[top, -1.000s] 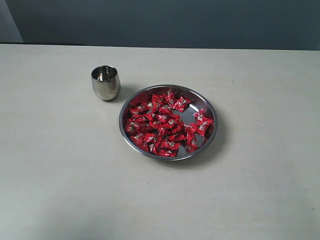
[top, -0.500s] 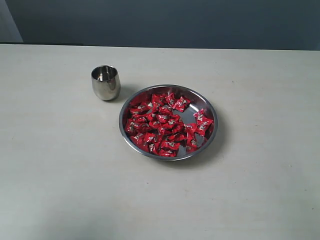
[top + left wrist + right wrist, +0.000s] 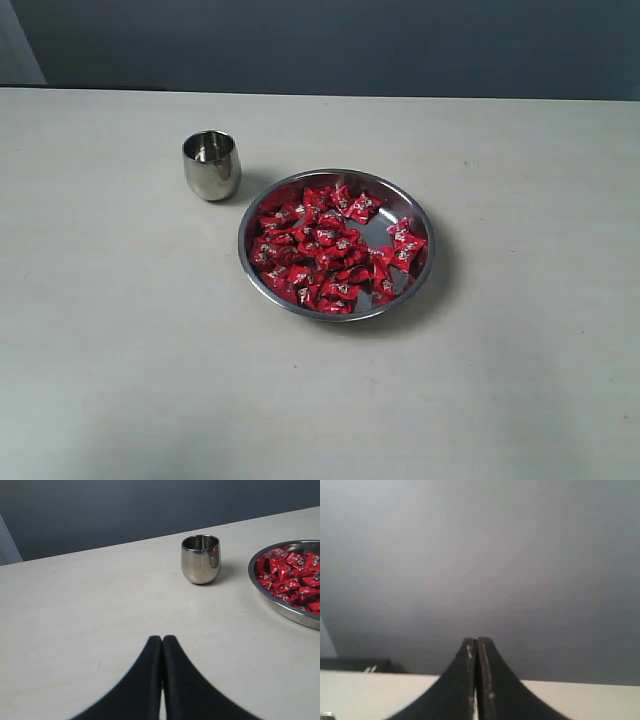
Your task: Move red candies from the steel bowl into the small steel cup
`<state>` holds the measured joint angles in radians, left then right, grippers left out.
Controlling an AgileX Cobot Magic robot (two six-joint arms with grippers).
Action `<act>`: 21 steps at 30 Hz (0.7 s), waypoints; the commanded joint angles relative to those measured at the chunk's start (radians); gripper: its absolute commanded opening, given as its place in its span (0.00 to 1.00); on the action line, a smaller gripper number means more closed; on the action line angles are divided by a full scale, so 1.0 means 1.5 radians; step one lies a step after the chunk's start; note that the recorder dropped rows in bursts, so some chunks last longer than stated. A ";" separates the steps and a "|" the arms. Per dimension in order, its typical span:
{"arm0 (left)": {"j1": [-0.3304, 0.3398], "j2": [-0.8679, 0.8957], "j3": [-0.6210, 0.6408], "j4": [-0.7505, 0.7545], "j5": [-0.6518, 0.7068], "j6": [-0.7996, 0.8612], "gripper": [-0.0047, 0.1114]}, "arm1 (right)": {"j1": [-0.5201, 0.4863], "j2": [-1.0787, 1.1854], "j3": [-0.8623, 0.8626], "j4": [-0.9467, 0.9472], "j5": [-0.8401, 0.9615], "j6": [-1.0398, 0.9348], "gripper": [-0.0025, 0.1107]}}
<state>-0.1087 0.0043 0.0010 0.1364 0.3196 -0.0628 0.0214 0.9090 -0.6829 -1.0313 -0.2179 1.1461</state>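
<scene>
- Red candies [image 3: 330, 250] heaped inside steel bowl [image 3: 412, 208]
- Small steel cup [image 3: 211, 165] upright just beside the bowl, not touching
- Left gripper [image 3: 162, 641] and right gripper [image 3: 476, 643] both clenched, empty

Soft, even light; the small steel cup [image 3: 211, 166] and steel bowl [image 3: 385, 185] cast faint shadows rightward on the table [image 3: 110, 340] in the exterior view. That view is slightly grainy. The right wrist view is dim and blurred.

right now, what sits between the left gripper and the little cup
Nothing but bare table lies between the left gripper and the cup, as the left wrist view shows.
</scene>
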 commanded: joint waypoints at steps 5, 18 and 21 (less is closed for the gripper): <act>-0.002 -0.003 -0.001 -0.001 -0.006 -0.004 0.04 | 0.160 0.454 -0.256 -0.448 -0.014 0.332 0.02; -0.002 -0.003 -0.001 -0.001 -0.006 -0.004 0.04 | 0.211 0.697 -0.559 0.688 0.820 -0.806 0.02; -0.002 -0.003 -0.001 -0.001 -0.006 -0.004 0.04 | 0.236 0.704 -0.559 0.893 0.794 -0.990 0.02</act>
<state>-0.1087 0.0043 0.0010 0.1364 0.3196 -0.0628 0.3507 1.9655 -1.5079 0.1097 0.9901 -0.1319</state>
